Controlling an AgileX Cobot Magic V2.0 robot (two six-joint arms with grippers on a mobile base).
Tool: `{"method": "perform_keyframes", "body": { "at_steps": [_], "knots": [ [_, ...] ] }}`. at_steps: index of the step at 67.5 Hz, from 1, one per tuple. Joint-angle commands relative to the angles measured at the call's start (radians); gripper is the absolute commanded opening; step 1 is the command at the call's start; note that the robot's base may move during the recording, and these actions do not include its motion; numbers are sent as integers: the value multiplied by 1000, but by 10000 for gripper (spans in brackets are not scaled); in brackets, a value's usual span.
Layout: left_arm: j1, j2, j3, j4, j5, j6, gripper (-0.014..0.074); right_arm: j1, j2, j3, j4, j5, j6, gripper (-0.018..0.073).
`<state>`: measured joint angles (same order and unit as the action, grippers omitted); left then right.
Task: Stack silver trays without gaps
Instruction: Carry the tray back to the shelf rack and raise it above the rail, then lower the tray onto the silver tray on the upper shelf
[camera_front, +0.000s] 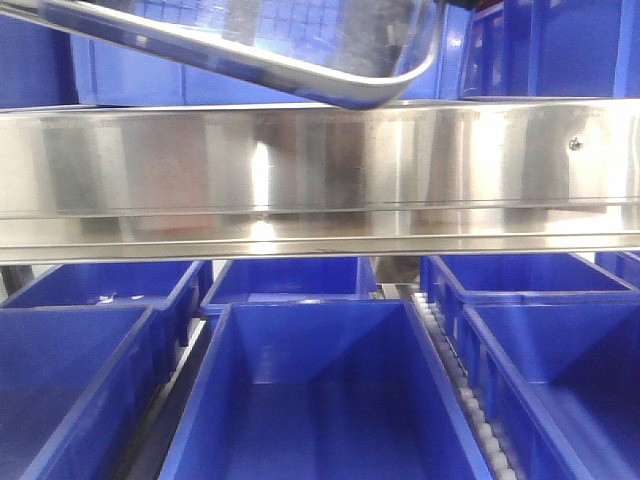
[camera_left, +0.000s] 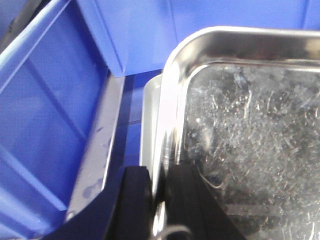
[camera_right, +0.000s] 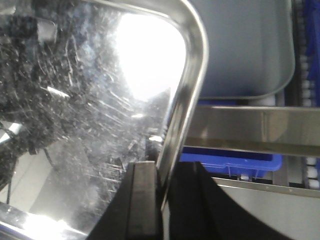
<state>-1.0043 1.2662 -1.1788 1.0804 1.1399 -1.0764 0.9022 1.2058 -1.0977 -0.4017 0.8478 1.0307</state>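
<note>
While tilted above the shelf rail, the silver tray is held aloft. Its rim is clamped by the left gripper and the right gripper.

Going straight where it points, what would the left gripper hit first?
Shut on the silver tray's rim, the left gripper would probably carry it into the blue bin wall ahead; depth is unclear.

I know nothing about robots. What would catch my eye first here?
A shiny silver tray hangs tilted at the top of the front view, above a long steel rail. In the wrist views, the left tool and the right tool each pinch its rim. Blue bins fill the space below.
</note>
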Motion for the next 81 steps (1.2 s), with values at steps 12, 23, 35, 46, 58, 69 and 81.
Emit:
{"method": "perform_keyframes", "body": {
  "at_steps": [12, 23, 35, 46, 58, 69, 81],
  "knots": [
    [12, 8, -6, -276, -174, 1, -10, -37, -9, -16, -33, -121, -25, -16],
    [62, 8, -6, -409, -229, 1, -10, -89, -3, -27, -94, -135, -28, -16],
    [118, 17, -10, -426, -327, 3, -10, -153, 34, -34, -100, -223, -35, -16],
    [219, 63, -47, -501, -408, 87, -10, -200, 114, -108, -100, -252, -58, -16],
    [347, 161, -135, -614, -468, 242, -10, -256, 251, -258, -98, -274, -79, -16],
    [440, 258, -229, -646, -494, 300, -10, -309, 387, -381, -84, -276, -82, -16],
    [516, 377, -327, -820, -492, 451, -10, -339, 481, -450, 27, -274, -160, -16]
  ]
}}
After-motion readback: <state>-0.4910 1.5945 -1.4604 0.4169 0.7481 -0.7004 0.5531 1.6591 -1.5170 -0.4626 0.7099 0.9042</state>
